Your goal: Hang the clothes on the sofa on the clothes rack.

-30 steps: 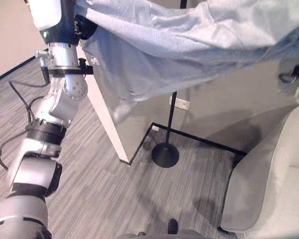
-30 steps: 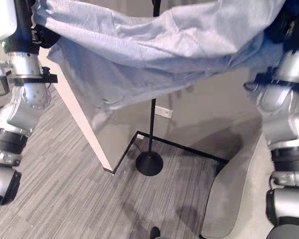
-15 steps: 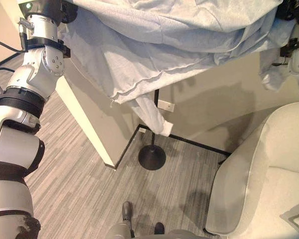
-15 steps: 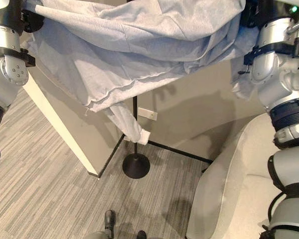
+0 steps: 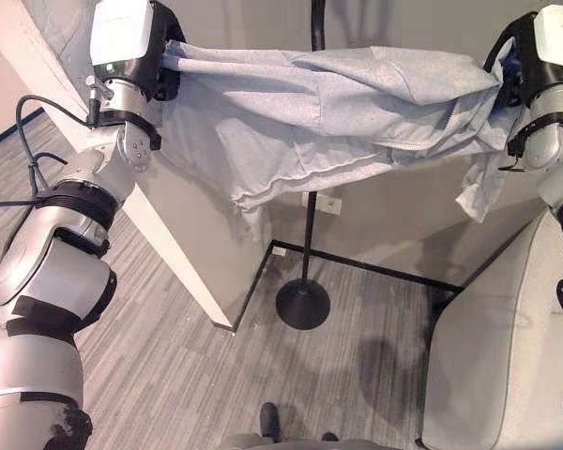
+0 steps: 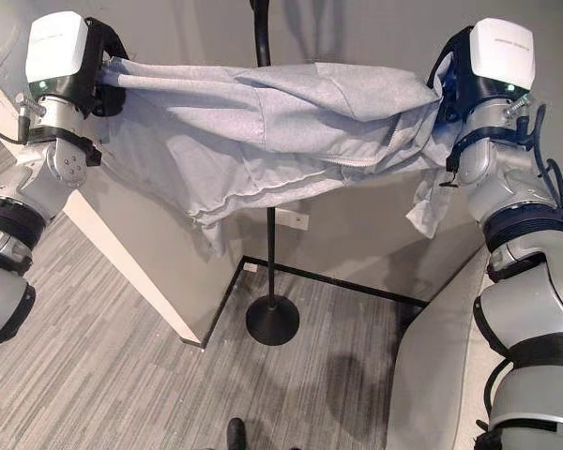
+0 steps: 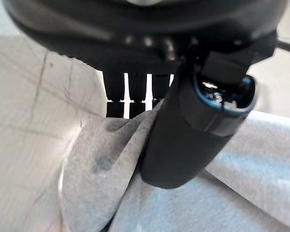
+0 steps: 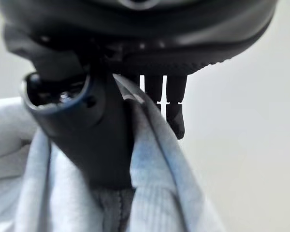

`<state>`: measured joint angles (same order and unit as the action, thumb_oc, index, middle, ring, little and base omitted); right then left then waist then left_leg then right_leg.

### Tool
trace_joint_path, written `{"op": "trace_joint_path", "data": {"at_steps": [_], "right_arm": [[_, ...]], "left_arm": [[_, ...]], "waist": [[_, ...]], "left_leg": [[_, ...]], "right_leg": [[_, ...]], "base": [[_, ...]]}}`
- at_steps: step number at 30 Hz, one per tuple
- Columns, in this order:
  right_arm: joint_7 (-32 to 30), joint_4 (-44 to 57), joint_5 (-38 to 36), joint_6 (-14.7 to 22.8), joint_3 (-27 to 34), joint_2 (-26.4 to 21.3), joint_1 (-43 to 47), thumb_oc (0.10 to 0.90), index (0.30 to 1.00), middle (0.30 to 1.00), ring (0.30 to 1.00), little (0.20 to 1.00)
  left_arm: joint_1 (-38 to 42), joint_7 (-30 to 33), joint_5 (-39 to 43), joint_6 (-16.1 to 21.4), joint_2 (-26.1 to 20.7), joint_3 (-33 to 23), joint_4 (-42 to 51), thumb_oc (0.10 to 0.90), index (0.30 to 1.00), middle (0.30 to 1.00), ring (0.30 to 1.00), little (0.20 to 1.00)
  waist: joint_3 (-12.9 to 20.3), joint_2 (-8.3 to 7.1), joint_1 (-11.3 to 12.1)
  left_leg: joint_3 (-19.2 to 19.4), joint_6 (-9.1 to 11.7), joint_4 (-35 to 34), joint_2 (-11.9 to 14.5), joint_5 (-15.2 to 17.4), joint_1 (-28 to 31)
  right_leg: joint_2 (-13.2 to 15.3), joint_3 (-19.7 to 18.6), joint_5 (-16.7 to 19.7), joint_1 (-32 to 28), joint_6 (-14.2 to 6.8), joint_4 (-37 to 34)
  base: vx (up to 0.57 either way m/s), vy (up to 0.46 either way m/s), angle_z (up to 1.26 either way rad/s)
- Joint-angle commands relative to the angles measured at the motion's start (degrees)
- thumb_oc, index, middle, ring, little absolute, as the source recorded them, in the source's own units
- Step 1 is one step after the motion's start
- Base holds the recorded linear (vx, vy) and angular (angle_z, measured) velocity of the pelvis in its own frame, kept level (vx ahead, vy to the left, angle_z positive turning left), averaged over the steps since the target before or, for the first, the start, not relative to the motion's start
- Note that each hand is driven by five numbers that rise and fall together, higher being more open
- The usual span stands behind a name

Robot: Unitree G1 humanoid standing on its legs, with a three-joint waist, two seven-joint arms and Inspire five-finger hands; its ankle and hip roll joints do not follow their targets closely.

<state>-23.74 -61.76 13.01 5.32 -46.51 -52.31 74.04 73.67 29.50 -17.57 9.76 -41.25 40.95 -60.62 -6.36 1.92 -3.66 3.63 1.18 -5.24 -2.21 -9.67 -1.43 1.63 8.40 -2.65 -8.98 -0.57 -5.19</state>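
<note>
The soft, light-grey zip-up sweatshirt [image 6: 263,122] sags limply between the left hand [image 7: 193,125] and right hand [image 8: 87,135], whose fingers pinch its edges, stretched before the thin black clothes rack pole [image 6: 267,253]; it likely needs those firm edge grips.

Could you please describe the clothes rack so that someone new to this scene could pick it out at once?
Start at the white wall corner on the grey striped floor. Just beside it stands the clothes rack: a thin black pole rising from a round black base, behind the light grey garment stretched between the left hand and right hand. Nothing else is slim, black and upright.
</note>
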Motion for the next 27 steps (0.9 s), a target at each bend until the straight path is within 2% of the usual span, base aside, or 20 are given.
{"op": "trace_joint_path", "data": {"at_steps": [1,3,7,8,9,10,12,13,14,15,16,17,18,19,21,22,25,27], "right_arm": [[-1.8,-2.3,0.1,-2.5,1.0,-4.5,5.5,0.4,0.3,0.3,0.3,0.3],[-1.1,0.0,0.1,-2.4,2.8,-3.1,2.6,0.4,0.3,0.3,0.3,0.3],[0.5,7.7,0.2,-2.5,9.1,1.8,-9.0,0.4,0.3,0.3,0.3,0.3],[0.7,10.0,-0.4,-2.5,11.1,3.4,-12.6,0.4,0.3,0.3,0.3,0.3],[0.7,14.3,-2.6,-2.0,15.0,6.7,-19.3,0.4,0.3,0.3,0.3,0.3],[0.7,14.3,-2.6,-2.0,15.0,6.7,-19.3,0.4,0.3,0.3,0.3,0.3],[0.2,16.7,-4.9,-1.0,17.5,10.1,-23.7,0.4,0.3,0.3,0.3,0.3],[0.2,16.7,-4.9,-1.0,17.5,10.1,-23.8,0.4,0.3,0.3,0.3,0.3],[-0.6,21.4,-7.1,0.0,20.5,13.0,-27.6,0.4,0.3,0.3,0.3,0.3],[-1.0,23.3,-8.9,1.0,21.9,15.0,-29.5,0.475,0.413,0.413,0.413,0.413],[-1.4,25.5,-11.0,1.9,23.0,16.9,-31.1,0.58,0.571,0.571,0.571,0.571],[-1.5,31.6,-15.2,3.9,25.0,21.2,-34.4,0.8,0.9,0.9,0.9,0.9],[-0.7,34.5,-16.2,4.6,25.0,22.4,-36.3,0.8,0.9,0.9,0.9,0.9],[-0.7,34.5,-16.2,4.5,25.0,22.4,-36.4,0.8,0.9,0.9,0.9,0.9],[1.4,39.9,-17.2,5.3,25.1,23.4,-39.7,0.8,0.9,0.9,0.9,0.9],[3.4,45.6,-17.3,5.5,25.8,22.8,-42.6,0.8,0.9,0.9,0.9,0.9],[5.0,50.9,-17.7,6.1,27.6,21.8,-46.2,0.8,0.9,0.9,0.9,0.9],[7.0,57.0,-17.8,6.9,31.1,19.6,-50.1,0.8,0.9,0.9,0.9,0.9]], "left_arm": [[2.3,2.5,4.0,-2.4,-3.2,-4.6,-7.1,0.4,0.3,0.3,0.3,0.3],[-0.9,2.2,4.2,-2.4,-2.5,-6.3,-6.9,0.4,0.3,0.3,0.3,0.3],[-10.1,1.4,6.2,-2.3,1.7,-11.9,-5.6,0.4,0.3,0.3,0.3,0.3],[-12.7,1.4,8.4,-1.8,3.7,-14.1,-4.0,0.4,0.3,0.3,0.3,0.3],[-18.2,2.0,14.8,-0.2,8.4,-19.1,2.5,0.4,0.3,0.3,0.3,0.3],[-18.2,2.0,14.8,-0.2,8.4,-19.1,2.5,0.4,0.3,0.3,0.3,0.3],[-21.7,2.3,20.2,1.6,13.0,-22.3,6.8,0.4,0.3,0.3,0.3,0.3],[-21.7,2.3,20.2,1.6,13.0,-22.3,6.8,0.4,0.3,0.3,0.3,0.3],[-25.4,3.9,23.8,2.9,16.3,-24.9,12.1,0.4,0.3,0.3,0.3,0.3],[-26.7,4.6,25.5,3.5,18.0,-25.8,13.7,0.4,0.3,0.3,0.3,0.3],[-28.0,5.4,27.9,4.6,19.9,-26.8,15.2,0.518,0.476,0.476,0.476,0.476],[-30.5,5.2,33.9,7.0,23.1,-29.1,19.6,0.72,0.78,0.78,0.78,0.78],[-32.0,4.4,38.9,9.0,24.6,-30.4,22.3,0.8,0.9,0.9,0.9,0.9],[-32.0,4.4,38.9,9.0,24.5,-30.4,22.3,0.8,0.9,0.9,0.9,0.9],[-34.1,1.9,45.4,10.8,26.6,-31.6,26.5,0.8,0.9,0.9,0.9,0.9],[-36.4,-0.8,51.5,11.8,27.8,-32.7,31.3,0.8,0.9,0.9,0.9,0.9],[-39.4,-2.7,54.2,12.0,28.1,-33.5,35.8,0.8,0.9,0.9,0.9,0.9],[-43.6,-3.6,54.8,11.4,27.7,-34.5,41.5,0.8,0.9,0.9,0.9,0.9]], "waist": [[6.3,-1.84,0.8],[6.0,-1.85,0.7],[5.1,-2.09,0.5],[4.9,-2.14,0.4],[4.3,-2.4,0.6],[4.4,-2.36,0.5],[4.0,-2.59,0.8],[4.0,-2.58,0.8],[3.7,-2.82,1.0],[3.5,-2.97,1.1],[3.5,-3.11,1.2],[3.5,-3.13,1.2],[3.3,-3.31,1.5],[3.4,-3.28,1.4],[3.6,-3.37,1.5],[3.7,-3.41,1.5],[3.9,-3.47,1.5],[4.2,-3.46,1.7]], "left_leg": [[2.6,1.9,0.2,0.4,8.0,-0.1],[2.7,1.6,0.2,0.3,8.2,-0.1],[3.3,1.1,0.2,0.4,8.8,0.0],[3.3,0.9,0.2,0.4,8.8,-0.2],[3.5,0.7,0.2,0.4,9.0,-0.2],[3.4,0.7,0.2,0.4,8.9,-0.4],[3.2,0.6,0.2,0.5,8.9,-0.6],[3.1,0.6,0.2,0.5,8.9,-0.7],[3.0,0.5,0.2,0.5,8.9,-1.0],[2.9,0.5,0.2,0.5,9.0,-0.9],[2.9,0.4,0.2,0.5,9.2,-0.8],[2.9,0.3,0.2,0.5,9.1,-0.8],[3.1,0.3,0.2,0.4,9.5,-0.2],[3.0,0.3,0.2,0.4,9.4,-0.3],[2.9,0.3,0.2,0.4,9.5,0.0],[2.9,0.3,0.2,0.4,9.5,0.2],[3.0,0.3,0.2,0.4,9.6,0.5],[3.0,0.2,0.2,0.4,9.8,0.8]], "right_leg": [[0.2,0.7,-1.1,-0.5,-3.9,0.2],[0.3,0.3,-1.0,-0.2,-3.9,0.2],[0.4,-0.5,-1.0,0.4,-3.9,0.2],[0.4,-0.6,-0.9,0.7,-3.8,0.2],[0.4,-0.7,-1.0,0.9,-3.8,0.2],[0.4,-0.6,-0.9,1.0,-3.7,0.2],[0.3,-0.5,-1.1,1.3,-3.6,0.2],[0.3,-0.4,-1.0,1.3,-3.6,0.2],[0.3,-0.2,-1.1,1.6,-3.5,0.2],[0.3,-0.2,-1.1,1.5,-3.4,0.2],[0.3,-0.2,-1.3,1.5,-3.3,0.2],[0.2,-0.1,-1.2,1.5,-3.1,0.2],[0.3,-0.2,-1.5,1.0,-3.2,0.2],[0.2,-0.2,-1.5,1.1,-3.2,0.2],[0.2,0.0,-1.7,0.8,-3.1,0.2],[0.3,0.2,-1.8,0.5,-3.0,0.2],[0.3,0.4,-1.9,0.2,-3.0,0.2],[0.3,0.4,-2.0,0.0,-3.0,0.2]], "base": [[0.05,0.055,-0.07],[0.04,0.052,-0.11],[0.03,0.037,-0.18],[0.03,0.032,-0.08],[0.01,0.018,-0.07],[0.02,0.012,-0.08],[0.0,0.0,0.0],[0.0,-0.001,0.06],[0.01,-0.004,0.09],[0.02,-0.005,0.12],[0.02,-0.005,0.08],[0.04,-0.004,0.04],[0.03,-0.004,0.0],[0.04,-0.008,-0.01],[0.03,-0.009,0.02],[0.05,-0.011,0.06],[0.03,-0.01,0.02],[0.02,-0.011,0.02]]}}
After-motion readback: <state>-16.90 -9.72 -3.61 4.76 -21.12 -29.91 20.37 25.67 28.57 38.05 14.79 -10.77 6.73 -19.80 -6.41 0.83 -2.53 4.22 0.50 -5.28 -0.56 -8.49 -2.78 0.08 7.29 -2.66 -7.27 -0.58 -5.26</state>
